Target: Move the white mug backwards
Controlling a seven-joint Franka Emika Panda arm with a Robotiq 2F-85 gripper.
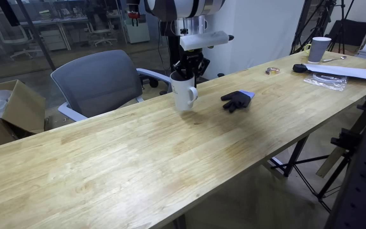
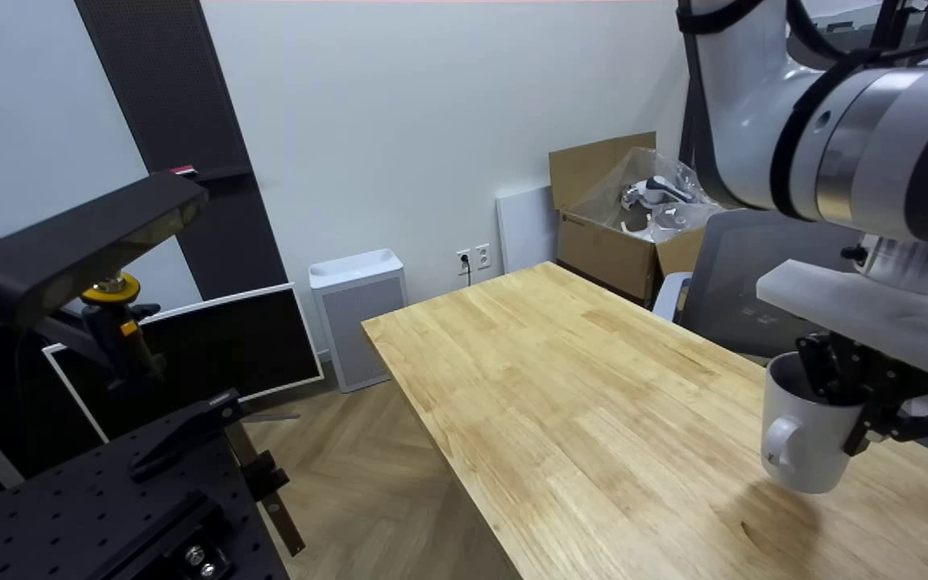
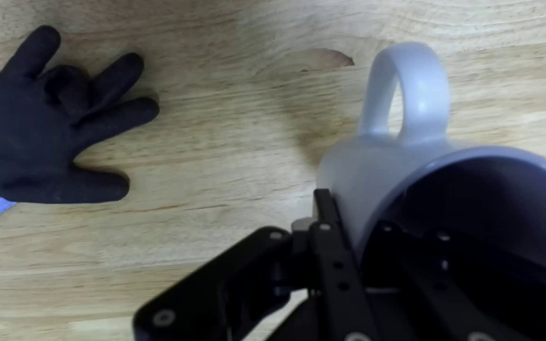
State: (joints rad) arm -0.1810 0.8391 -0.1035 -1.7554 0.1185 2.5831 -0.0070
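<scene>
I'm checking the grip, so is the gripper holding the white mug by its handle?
No, the gripper grips the white mug across its wall, and the handle stands free.

In an exterior view, a long, pale wooden table [image 1: 113, 165] runs from near left to far right, a grey mesh-backed office chair [image 1: 98, 82] at its far edge, a dark-framed glass partition [image 1: 35, 35] beyond. In an exterior view, a plain white wall [image 2: 399, 121] stands behind brown herringbone flooring [image 2: 383, 475] and a white-and-grey box-shaped unit [image 2: 363, 322].

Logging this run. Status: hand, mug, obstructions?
Hand gripping mug by its wall. Mug looks slightly off table. Glove on table nearby, apart from mug, possible obstacle.
</scene>
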